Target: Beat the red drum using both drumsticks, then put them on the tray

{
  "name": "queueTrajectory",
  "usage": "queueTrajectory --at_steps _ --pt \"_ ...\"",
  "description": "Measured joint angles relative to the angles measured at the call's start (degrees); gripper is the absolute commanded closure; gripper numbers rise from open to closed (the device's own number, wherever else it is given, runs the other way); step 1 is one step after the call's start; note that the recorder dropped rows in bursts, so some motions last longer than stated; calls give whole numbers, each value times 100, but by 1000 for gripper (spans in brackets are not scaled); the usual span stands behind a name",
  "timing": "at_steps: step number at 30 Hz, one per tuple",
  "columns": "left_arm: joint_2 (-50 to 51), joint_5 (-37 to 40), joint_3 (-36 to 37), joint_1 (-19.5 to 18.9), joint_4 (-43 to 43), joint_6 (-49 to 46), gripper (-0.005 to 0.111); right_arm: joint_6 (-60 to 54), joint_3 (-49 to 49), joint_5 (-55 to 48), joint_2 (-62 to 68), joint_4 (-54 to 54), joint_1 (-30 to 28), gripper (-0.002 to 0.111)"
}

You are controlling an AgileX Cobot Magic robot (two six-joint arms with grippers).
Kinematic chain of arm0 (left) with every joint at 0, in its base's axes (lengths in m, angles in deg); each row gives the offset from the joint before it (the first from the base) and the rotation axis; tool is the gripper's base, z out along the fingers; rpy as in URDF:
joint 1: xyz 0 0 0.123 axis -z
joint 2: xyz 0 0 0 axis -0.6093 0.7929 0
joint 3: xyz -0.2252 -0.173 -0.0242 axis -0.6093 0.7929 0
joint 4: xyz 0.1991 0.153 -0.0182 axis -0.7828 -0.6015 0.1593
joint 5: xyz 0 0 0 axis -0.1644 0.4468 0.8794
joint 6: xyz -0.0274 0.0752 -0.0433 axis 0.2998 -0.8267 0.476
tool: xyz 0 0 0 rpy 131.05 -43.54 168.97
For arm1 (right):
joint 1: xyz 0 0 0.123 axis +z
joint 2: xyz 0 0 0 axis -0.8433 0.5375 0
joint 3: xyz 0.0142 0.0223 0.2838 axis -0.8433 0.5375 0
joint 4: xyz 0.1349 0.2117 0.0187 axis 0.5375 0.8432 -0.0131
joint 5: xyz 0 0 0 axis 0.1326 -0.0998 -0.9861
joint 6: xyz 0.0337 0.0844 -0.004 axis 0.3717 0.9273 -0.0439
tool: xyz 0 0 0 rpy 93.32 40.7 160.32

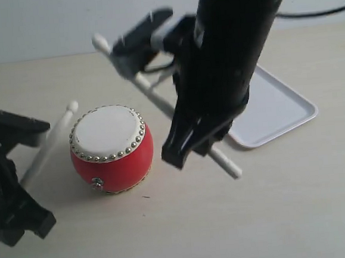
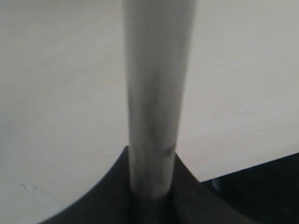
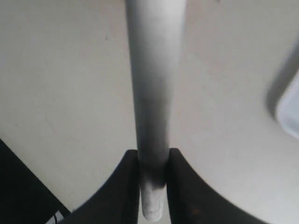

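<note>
Left hand (image 2: 152,189), right hand (image 3: 153,175) clamp drumsticks (image 1: 47,146); red drum (image 1: 111,149) between hands.

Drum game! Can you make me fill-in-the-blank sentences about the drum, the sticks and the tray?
1. The drum has a white top and a ____ body.
2. In the outside view, the tray lies to the ____ of the drum.
3. The left claw grips the left stick and the right claw grips the right stick, so ____ sticks are held.
Missing words: red, right, two.
</note>
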Motion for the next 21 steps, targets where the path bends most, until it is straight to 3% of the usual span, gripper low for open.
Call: queueTrajectory --at_steps 7,11,15,21 --pt "-1204 158 -859 0 0 0 107 8 126 38 1704 45 0 108" --pt "-1531 222 -882 0 0 0 107 149 -205 2 1716 -86 30 108" --pt "-1341 30 -336 0 -35 0 107 288 -651 26 876 -149 55 108" --pt "110 -1064 763 0 -81 0 107 323 -996 19 -572 -149 55 108"
